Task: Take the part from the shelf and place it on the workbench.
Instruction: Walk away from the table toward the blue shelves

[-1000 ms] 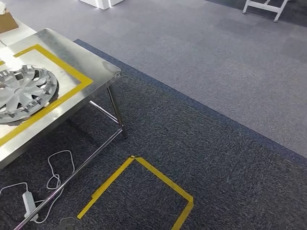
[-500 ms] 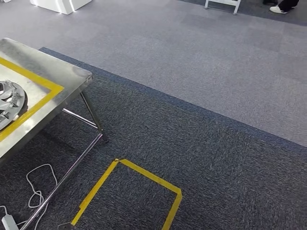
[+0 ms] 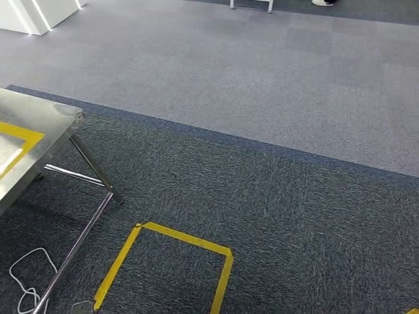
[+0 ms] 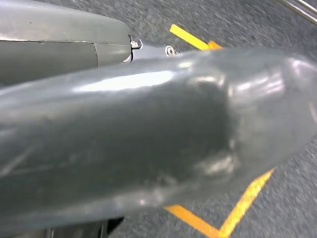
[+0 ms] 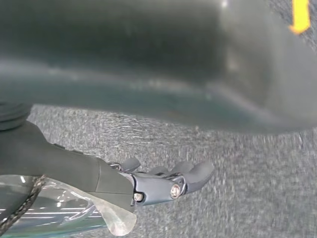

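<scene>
— so, where was your right robot hand (image 5: 160, 182) at that moment?

— hanging by my side over the dark carpet (image 3: 296, 222), fingers (image 5: 198, 173) stretched out and slack, nothing in them. of the left robot hand (image 4: 112, 47) i saw little more than its grey cover, so i couldn't tell whether it was released or clenched.

— and the part?

— i couldn't tell where it lay, nor the shelf. at the left of my head view i had one corner of the tabletop (image 3: 54, 118), steel, with a strip of yellow tape (image 3: 19, 139) on it.

— what did the step call for, then?

— walking and turning, as i judged it: get the shelf in front of me before raising either arm. i'd keep both arms low and close, and use the yellow tape square (image 3: 167, 261) on the floor as a standing mark if it served that way.

— anything in the way?

— the table leg (image 3: 93, 171) slanted outward beside that square, and a white cable (image 3: 27, 284) lay looped under the tabletop; both were things my feet could catch. far off, at the top edge, i saw a person's shoe (image 3: 323, 2), so someone stood across the room, well apart from me.
</scene>
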You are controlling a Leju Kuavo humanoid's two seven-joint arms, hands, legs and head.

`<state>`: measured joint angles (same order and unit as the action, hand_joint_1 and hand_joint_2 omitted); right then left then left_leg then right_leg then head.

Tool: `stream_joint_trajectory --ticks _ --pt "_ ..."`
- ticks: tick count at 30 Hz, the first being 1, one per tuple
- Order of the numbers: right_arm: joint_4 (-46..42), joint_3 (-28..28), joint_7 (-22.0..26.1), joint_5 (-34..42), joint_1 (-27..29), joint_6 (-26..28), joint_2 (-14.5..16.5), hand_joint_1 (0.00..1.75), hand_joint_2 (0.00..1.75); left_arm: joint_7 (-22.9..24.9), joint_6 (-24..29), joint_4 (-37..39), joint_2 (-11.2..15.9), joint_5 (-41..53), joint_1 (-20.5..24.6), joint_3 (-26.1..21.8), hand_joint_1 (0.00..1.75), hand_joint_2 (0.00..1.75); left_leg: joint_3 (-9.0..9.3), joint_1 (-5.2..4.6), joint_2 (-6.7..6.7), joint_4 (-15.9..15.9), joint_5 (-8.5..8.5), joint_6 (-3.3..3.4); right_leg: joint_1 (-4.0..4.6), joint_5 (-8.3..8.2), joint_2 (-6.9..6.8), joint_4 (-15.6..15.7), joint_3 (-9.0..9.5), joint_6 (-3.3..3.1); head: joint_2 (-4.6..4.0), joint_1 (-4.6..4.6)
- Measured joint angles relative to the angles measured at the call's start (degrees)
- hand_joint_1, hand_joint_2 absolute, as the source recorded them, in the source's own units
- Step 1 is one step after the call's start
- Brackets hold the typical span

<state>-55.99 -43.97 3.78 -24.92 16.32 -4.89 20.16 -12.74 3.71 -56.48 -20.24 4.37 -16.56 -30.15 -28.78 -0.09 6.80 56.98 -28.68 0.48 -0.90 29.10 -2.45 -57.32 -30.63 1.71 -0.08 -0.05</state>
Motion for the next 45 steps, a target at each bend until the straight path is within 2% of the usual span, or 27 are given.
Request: stream_joint_trajectory --ticks 1,3,5,7,8,9,10,12,14,16,17,18,20,22,23,24,27,29,31,32,34,36,38,40,42,44,45 --pt "-0.3 0.6 -0.1 0.1 0.4 0.0 0.0 0.00 0.00 -0.1 -0.3 0.0 0.0 -0.1 0.0 0.0 0.00 0.00 0.04 0.16 -0.11 0.1 -0.19 -0.27 -0.02 -0.13 0.32 0.0 -0.08 -0.31 -0.01 0.01" --pt "-1.0 1.9 -0.2 0.3 1.0 0.1 0.1 0.00 0.00 -0.2 -0.7 0.1 0.1 -0.3 0.1 -0.3 0.00 0.00 -0.71 0.48 -2.14 2.3 -2.31 -0.82 -0.08 -0.51 1.26 0.2 -0.10 -1.07 0.00 -0.06" --pt "-1.7 2.9 -0.2 0.4 1.2 0.2 0.1 0.00 0.00 -0.4 -0.9 0.3 0.1 -0.9 0.1 -0.7 0.00 0.00 -3.30 0.62 -4.98 8.8 -6.55 -1.02 0.02 -1.00 2.48 0.2 -0.40 -1.76 0.00 -0.14" --pt "-2.0 3.4 -0.2 0.5 1.3 0.1 0.1 0.00 0.00 -0.5 -0.9 0.7 0.1 -1.6 0.1 -0.9 0.00 0.00 -5.95 0.60 -6.03 15.4 -9.23 -0.79 0.37 -1.39 3.99 0.1 -0.88 -2.11 -0.01 -0.14" --pt "-2.1 3.6 -0.2 0.5 1.3 0.1 0.1 0.00 0.00 -0.7 -0.8 0.8 0.1 -1.8 0.2 -0.9 0.00 0.00 -6.24 0.55 -6.23 16.3 -8.91 -0.55 0.56 -1.51 4.79 0.1 -1.00 -2.14 -0.01 -0.13" --pt "-2.1 3.7 -0.2 0.5 1.4 0.1 0.1 0.00 0.00 -0.8 -0.8 0.9 0.1 -1.7 0.2 -0.9 0.00 0.00 -5.57 0.48 -6.41 15.0 -7.46 -0.23 0.71 -1.61 5.57 0.1 -1.01 -2.13 -0.01 -0.12" --pt "-2.1 3.8 -0.1 0.5 1.4 0.1 0.1 0.00 0.00 -1.0 -0.8 1.0 0.2 -1.6 0.4 -1.0 0.00 0.00 -4.06 0.37 -7.00 11.6 -5.21 0.18 0.82 -1.70 6.35 0.1 -0.97 -2.10 -0.01 -0.12" --pt "-2.1 4.0 0.2 0.6 1.3 0.0 0.2 0.00 0.00 -1.4 -1.1 1.3 0.3 -0.9 0.7 -1.4 0.00 0.00 -0.89 0.17 -9.74 4.2 -1.58 1.03 0.93 -1.92 7.78 0.0 -1.09 -1.89 -0.01 -0.07" --pt "-2.1 4.0 0.6 0.8 1.1 -0.1 0.2 0.00 0.00 -2.0 -1.9 1.8 0.4 0.1 1.3 -2.2 0.00 0.00 0.32 0.05 -11.49 0.7 -0.77 1.33 0.84 -2.31 9.03 0.0 -1.71 -1.36 -0.01 -0.14" --pt "-2.1 4.1 1.0 1.3 1.0 -0.2 0.2 0.00 0.00 -2.6 -2.7 2.2 0.4 1.1 1.7 -2.9 0.00 0.00 0.28 0.11 -10.53 -0.1 -0.62 1.33 0.66 -2.73 10.08 -0.1 -2.40 -0.64 -0.01 -0.22" --pt "-2.1 4.1 1.1 1.4 1.1 -0.3 0.2 0.00 0.00 -2.7 -3.0 2.4 0.5 1.4 1.9 -3.1 0.00 0.00 0.33 0.19 -9.82 -0.5 -0.32 1.46 0.67 -2.55 9.42 -0.5 -2.87 -0.42 -0.01 -0.19" --pt "-2.1 4.1 1.1 1.5 1.1 -0.3 0.2 0.00 0.00 -2.9 -3.2 2.5 0.5 1.6 2.1 -3.4 0.00 0.00 0.39 0.28 -9.05 -0.9 -0.01 1.68 0.74 -1.70 8.10 -1.7 -3.69 -0.22 -0.01 -0.06" --pt "-2.1 4.1 1.3 1.6 0.9 -0.3 0.2 0.00 0.00 -3.1 -3.3 2.9 0.5 1.9 2.2 -3.9 0.00 0.00 0.31 0.25 -7.16 -1.3 0.30 2.01 0.78 1.95 4.50 -7.7 -6.73 0.18 -0.01 0.26" --pt "-2.1 4.1 1.4 1.7 0.8 -0.3 0.2 0.00 0.00 -3.2 -3.4 3.3 0.5 2.6 2.3 -4.5 0.00 0.00 0.04 0.15 -5.15 -1.2 0.30 2.11 0.49 5.28 3.08 -14.5 -9.68 0.79 -0.01 0.43" --pt "-2.0 4.1 1.4 1.7 0.8 -0.3 0.2 0.00 0.00 -3.2 -3.5 3.6 0.5 3.2 2.3 -4.7 0.00 0.00 0.00 0.14 -4.20 -1.2 0.27 2.07 0.28 5.51 2.80 -15.7 -9.89 1.09 -0.01 0.42" --pt "-2.0 4.1 1.4 1.7 0.8 -0.3 0.2 0.00 0.00 -3.2 -3.5 3.8 0.5 3.8 2.4 -4.9 0.00 0.00 -0.02 0.17 -3.34 -1.2 0.23 1.98 0.04 4.73 2.48 -14.7 -8.90 1.37 -0.01 0.44" --pt "-2.0 4.1 1.6 1.8 0.7 -0.3 0.2 0.00 0.00 -3.3 -3.4 4.5 0.6 5.0 2.7 -5.4 0.00 0.00 0.15 0.16 -1.27 -0.6 -0.26 1.12 -0.40 0.68 -0.39 -3.7 -1.79 1.76 -0.01 0.49" --pt "-2.0 4.0 1.7 1.8 0.5 -0.3 0.2 0.00 0.00 -3.3 -3.3 5.0 0.7 5.2 3.0 -5.9 0.00 0.00 0.25 -0.04 -0.27 -0.1 -0.57 0.35 -0.21 0.13 -1.47 -0.2 0.26 0.98 0.00 0.44" --pt "-1.9 4.0 1.8 1.7 0.6 -0.4 0.2 0.00 0.00 -3.3 -3.2 5.4 0.8 5.1 3.2 -6.1 0.00 0.00 0.39 0.08 0.41 0.0 -0.68 -0.26 0.05 0.03 -0.44 -0.2 0.01 -0.08 0.01 0.39" --pt "-1.9 3.9 1.8 1.5 0.7 -0.4 0.2 0.00 0.00 -3.3 -3.3 5.5 0.8 5.1 3.3 -6.2 0.00 0.00 0.41 0.27 -0.19 0.3 -1.05 -0.59 0.05 -0.07 0.06 -0.1 -0.07 -0.44 0.00 0.37" --pt "-1.9 3.8 1.9 1.1 0.6 -0.4 0.2 0.00 0.00 -3.4 -3.7 5.6 0.9 5.2 3.3 -6.3 0.00 0.00 -0.80 0.58 -3.06 3.5 -3.47 -1.10 -0.06 -0.35 1.21 0.1 0.10 -1.10 -0.01 0.23" --pt "-1.8 3.6 2.1 0.8 0.2 -0.6 0.2 0.00 0.00 -3.5 -4.1 5.8 0.9 5.6 3.3 -6.6 0.00 0.00 -4.00 0.65 -5.64 10.9 -7.16 -1.13 0.03 -0.50 2.58 0.1 -0.09 -1.49 -0.01 0.09" --pt "-1.8 3.4 2.1 0.6 0.0 -0.9 0.2 0.00 0.00 -3.6 -4.4 6.1 0.9 5.9 3.3 -7.0 0.00 0.00 -6.71 0.64 -6.19 16.4 -8.55 -0.91 0.25 -0.56 4.22 0.0 -0.15 -1.67 -0.01 0.08" --pt "-1.7 3.2 2.2 0.6 0.0 -1.1 0.2 0.00 0.00 -3.7 -4.6 6.2 0.9 6.1 3.4 -7.1 0.00 0.00 -6.06 0.63 -6.59 14.2 -5.66 -0.48 0.37 -0.57 5.95 0.0 0.01 -1.70 -0.01 0.09" --pt "-1.6 3.1 2.2 0.6 -0.1 -1.2 0.2 0.00 0.00 -3.9 -4.7 6.2 0.9 6.2 3.4 -7.2 0.00 0.00 -3.23 0.67 -8.95 7.0 -1.39 -0.01 0.39 -0.55 7.52 -0.1 0.05 -1.59 -0.01 0.10" --pt "-1.6 3.0 2.2 0.6 -0.2 -1.3 0.2 0.00 0.00 -3.9 -4.7 6.3 0.9 6.3 3.4 -7.3 0.00 0.00 -1.43 0.72 -11.23 2.0 0.01 0.24 0.34 -0.64 8.86 -0.3 -0.43 -1.13 0.00 0.10" --pt "-1.6 3.0 2.2 0.6 -0.2 -1.3 0.2 0.00 0.00 -3.9 -4.7 6.3 0.9 6.3 3.4 -7.3 0.00 0.00 -1.27 0.66 -11.49 1.3 -0.24 0.30 0.25 -0.77 9.45 -0.3 -0.87 -0.76 0.00 0.10"
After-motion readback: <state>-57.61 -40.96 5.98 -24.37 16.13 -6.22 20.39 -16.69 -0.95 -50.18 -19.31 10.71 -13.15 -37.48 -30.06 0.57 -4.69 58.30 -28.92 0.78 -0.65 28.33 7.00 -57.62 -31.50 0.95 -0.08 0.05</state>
